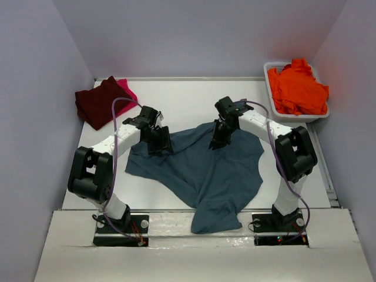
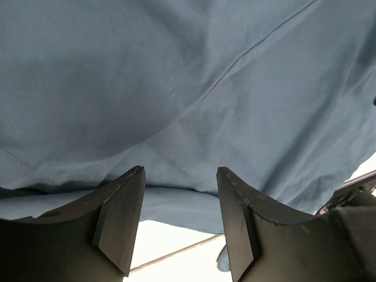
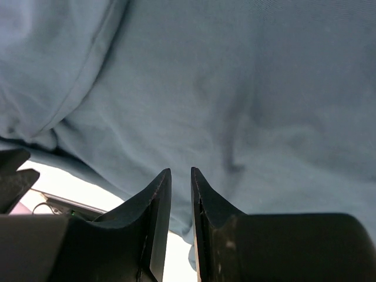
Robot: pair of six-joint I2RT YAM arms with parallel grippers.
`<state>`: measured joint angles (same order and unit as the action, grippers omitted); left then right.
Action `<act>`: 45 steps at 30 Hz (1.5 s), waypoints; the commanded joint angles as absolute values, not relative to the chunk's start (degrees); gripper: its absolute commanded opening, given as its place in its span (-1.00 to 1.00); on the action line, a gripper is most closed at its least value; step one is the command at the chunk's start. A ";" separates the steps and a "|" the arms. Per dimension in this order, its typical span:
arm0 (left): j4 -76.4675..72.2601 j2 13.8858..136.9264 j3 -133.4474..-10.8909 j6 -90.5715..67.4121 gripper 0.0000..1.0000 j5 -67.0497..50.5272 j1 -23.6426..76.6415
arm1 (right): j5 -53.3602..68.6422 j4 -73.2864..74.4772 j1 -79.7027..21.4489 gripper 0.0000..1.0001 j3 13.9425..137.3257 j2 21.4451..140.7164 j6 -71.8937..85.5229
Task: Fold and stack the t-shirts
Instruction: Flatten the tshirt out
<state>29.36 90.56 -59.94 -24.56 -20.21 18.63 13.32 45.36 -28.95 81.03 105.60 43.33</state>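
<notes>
A slate-blue t-shirt (image 1: pixel 205 170) lies spread and rumpled across the middle of the white table (image 1: pixel 176 97). Its near end hangs over the near edge of the table between the two arm bases. The left gripper (image 1: pixel 157 141) is a little above the left part of the shirt. The right gripper (image 1: pixel 218 140) is a little above the shirt, just inside its far edge, right of centre. In the left wrist view the left gripper (image 2: pixel 179 217) has its two dark fingers (image 2: pixel 120 223) set well apart. The blue cloth fills the view beyond the tips, and a hem of it crosses the gap with bare table showing below. Nothing is seen clamped between the fingers. In the right wrist view the right gripper (image 3: pixel 180 176) has its fingers (image 3: pixel 155 223) drawn nearly together, with only a thin slit between them. Their tips are held above the blue cloth, but I cannot tell whether any of it is pinched. A dark maroon t-shirt (image 1: pixel 97 103) lies folded at the far left of the table, on top of a bright pink t-shirt (image 1: pixel 126 89) that peeks out at its far right side. An orange t-shirt (image 1: pixel 296 88) is heaped in a white tub (image 1: pixel 299 117) at the far right.
</notes>
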 commanded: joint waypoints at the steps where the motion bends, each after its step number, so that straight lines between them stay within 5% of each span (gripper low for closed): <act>1: 29.71 89.30 -58.36 -25.40 0.25 -16.28 19.69 | 15.56 42.71 -28.83 -0.48 83.23 107.14 41.84; 22: 39.46 95.01 -68.11 -21.18 0.24 12.38 24.70 | 16.17 40.61 -28.83 -0.48 78.05 102.83 41.75; 45: 40.34 95.97 -69.70 -16.09 0.22 11.95 30.40 | 16.70 39.20 -28.83 -0.49 76.73 103.62 42.01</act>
